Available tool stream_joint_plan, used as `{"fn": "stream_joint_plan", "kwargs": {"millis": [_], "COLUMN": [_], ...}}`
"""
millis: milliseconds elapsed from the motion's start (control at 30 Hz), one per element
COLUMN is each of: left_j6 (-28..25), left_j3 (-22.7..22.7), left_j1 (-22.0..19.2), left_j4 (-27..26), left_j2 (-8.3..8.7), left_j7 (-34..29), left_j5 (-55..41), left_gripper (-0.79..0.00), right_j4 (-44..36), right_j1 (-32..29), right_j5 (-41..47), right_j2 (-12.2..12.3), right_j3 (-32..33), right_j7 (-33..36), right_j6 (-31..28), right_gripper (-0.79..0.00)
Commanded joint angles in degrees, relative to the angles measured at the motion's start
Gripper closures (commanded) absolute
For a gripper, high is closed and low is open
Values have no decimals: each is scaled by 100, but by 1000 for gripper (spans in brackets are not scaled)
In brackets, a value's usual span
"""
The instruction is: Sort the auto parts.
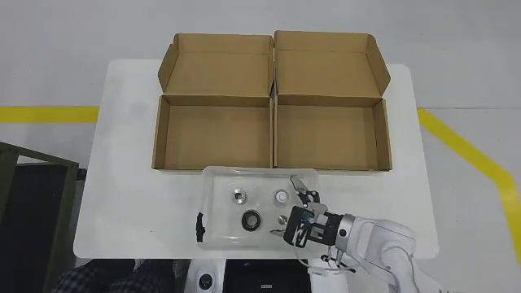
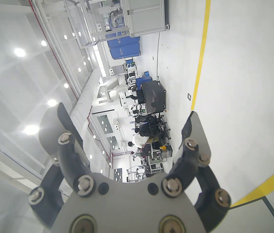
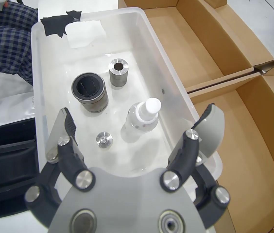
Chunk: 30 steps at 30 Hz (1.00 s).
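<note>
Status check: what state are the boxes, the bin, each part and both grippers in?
Left cardboard box: lid open, empty.
Right cardboard box: lid open, empty.
Clear bin: uncovered, holds four parts.
Black-rimmed cylinder: upright in the bin.
Steel bushing: upright, bore up.
White bottle: upright, cap on.
Small metal cap: lying flat.
Right gripper: open, empty, over the bin.
Left gripper: open, empty.

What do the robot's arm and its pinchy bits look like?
The right arm is white and rounded, and turns black near the wrist. The jaws on both arms look alike. Each set has two curved silver-grey plates lined with black ribbed pads. The plates sit on black links joined by shiny round screws, and everything is fixed to a grey metal plate.
</note>
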Motion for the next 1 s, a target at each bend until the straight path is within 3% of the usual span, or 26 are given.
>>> {"fn": "stream_joint_plan", "kwargs": {"millis": [0, 400, 733, 767, 967], "left_j6": [0, 0, 0, 0, 0], "left_j3": [0, 0, 0, 0, 0], "left_j1": [0, 0, 0, 0, 0], "left_j4": [0, 0, 0, 0, 0], "left_j2": [0, 0, 0, 0, 0], "left_j7": [0, 0, 0, 0, 0], "left_j5": [0, 0, 0, 0, 0], "left_gripper": [-785, -785, -785, -785, -785], "right_j4": [40, 305, 522, 529, 510], "right_j1": [65, 451, 664, 670, 674], "right_j5": [15, 83, 221, 234, 248], "right_j2": [-2, -19, -19, -17, 3], "right_j3": [-53, -391, -506, -507, -478], "right_j7": [82, 641, 839, 853, 933], "right_j6": [27, 150, 232, 240, 296], "right_gripper": [-785, -785, -496, -422, -348]}}
